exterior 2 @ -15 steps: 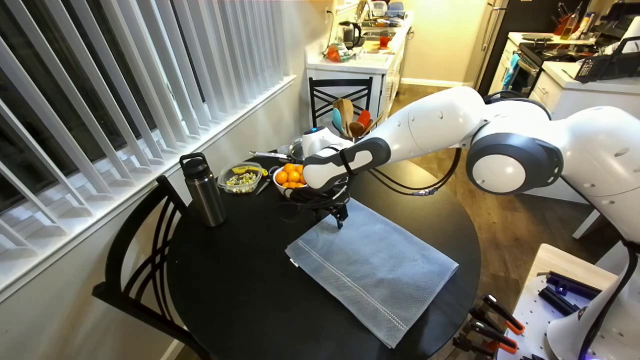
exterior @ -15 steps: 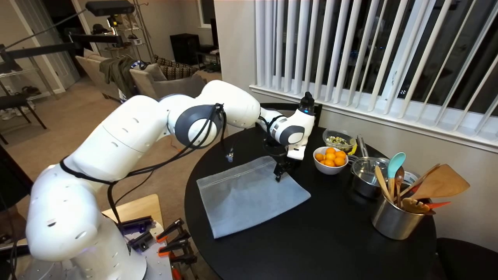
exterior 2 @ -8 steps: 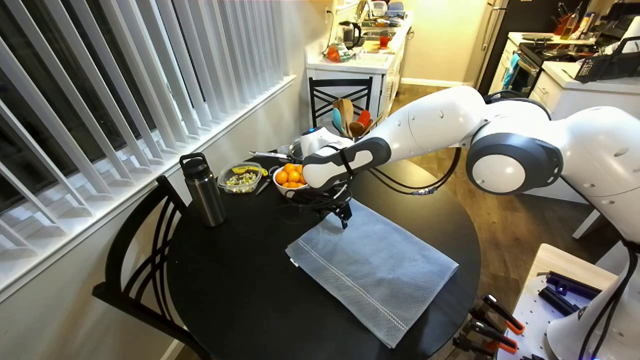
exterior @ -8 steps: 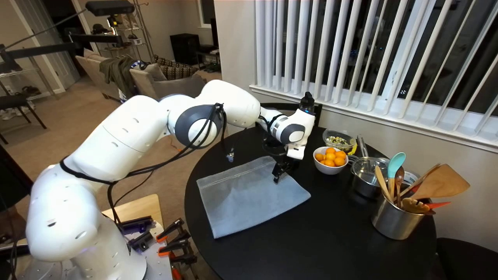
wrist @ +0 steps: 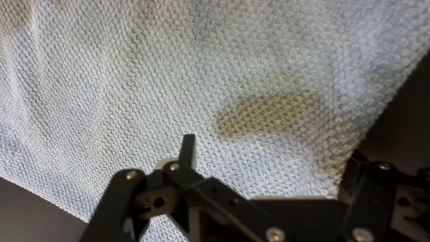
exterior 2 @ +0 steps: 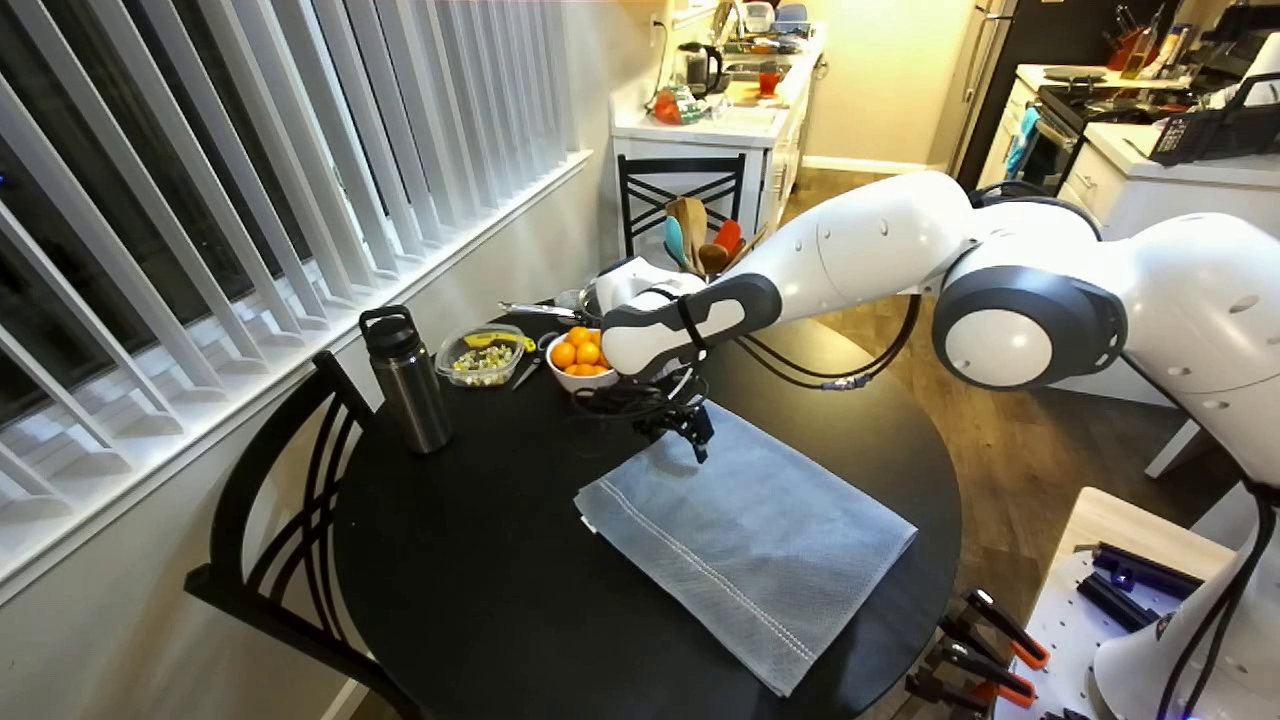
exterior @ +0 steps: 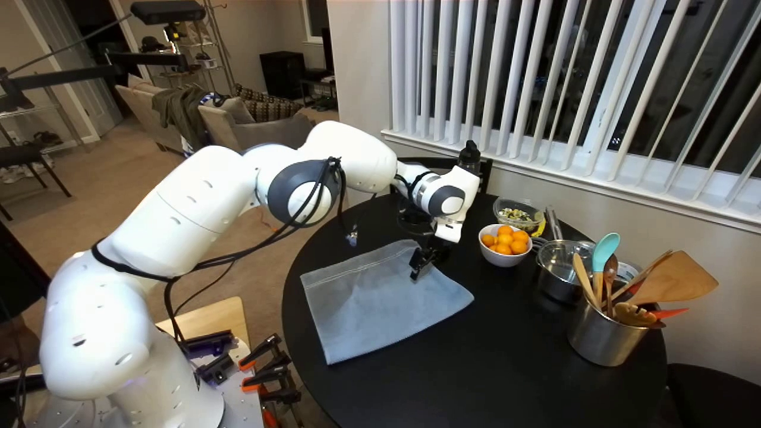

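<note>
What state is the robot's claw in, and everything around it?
Gripper: open over the cloth, contact unclear
Cloth: lying flat, slightly rumpled
White bowl: upright, heaped with oranges
Clear container: upright, partly filled
Steel bottle: upright, capped
Metal crock: upright, packed with utensils
Cooking pot: upright, lid unclear
Blinds: turned open

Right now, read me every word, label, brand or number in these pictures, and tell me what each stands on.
Readable text: none in any view.
Small white tag at the edge of the gray-blue cloth: too small to tell whether it bears print.
Steel bottle: no lettering can be made out.
Tool: no lettering can be made out.
</note>
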Robot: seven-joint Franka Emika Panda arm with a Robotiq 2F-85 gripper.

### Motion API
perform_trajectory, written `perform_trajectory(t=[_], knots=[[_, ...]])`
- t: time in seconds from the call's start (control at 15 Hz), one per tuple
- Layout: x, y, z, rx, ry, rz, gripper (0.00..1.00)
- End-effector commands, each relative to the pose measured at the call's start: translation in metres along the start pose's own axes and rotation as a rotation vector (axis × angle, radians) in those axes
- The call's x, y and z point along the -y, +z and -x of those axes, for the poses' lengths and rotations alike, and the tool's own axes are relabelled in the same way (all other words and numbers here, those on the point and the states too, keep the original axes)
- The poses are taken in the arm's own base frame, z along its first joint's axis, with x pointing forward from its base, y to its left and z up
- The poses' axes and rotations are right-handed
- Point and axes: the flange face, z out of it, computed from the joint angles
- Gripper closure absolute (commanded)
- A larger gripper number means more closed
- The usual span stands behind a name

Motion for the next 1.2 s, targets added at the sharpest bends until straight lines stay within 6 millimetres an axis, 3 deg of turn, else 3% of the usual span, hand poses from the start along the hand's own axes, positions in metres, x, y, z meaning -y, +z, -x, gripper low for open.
perform_trajectory(t=[0.0, 0.67, 0.93, 1.13], knots=[[-0.007, -0.011, 0.010, -0.010, -0.030, 0.023, 0.33], [-0.013, -0.033, 0.018, -0.048, -0.027, 0.004, 0.98], [-0.016, -0.037, 0.018, -0.049, -0.022, 0.020, 0.98], [-0.014, -0.042, 0.003, -0.064, 0.002, 0.009, 0.98]])
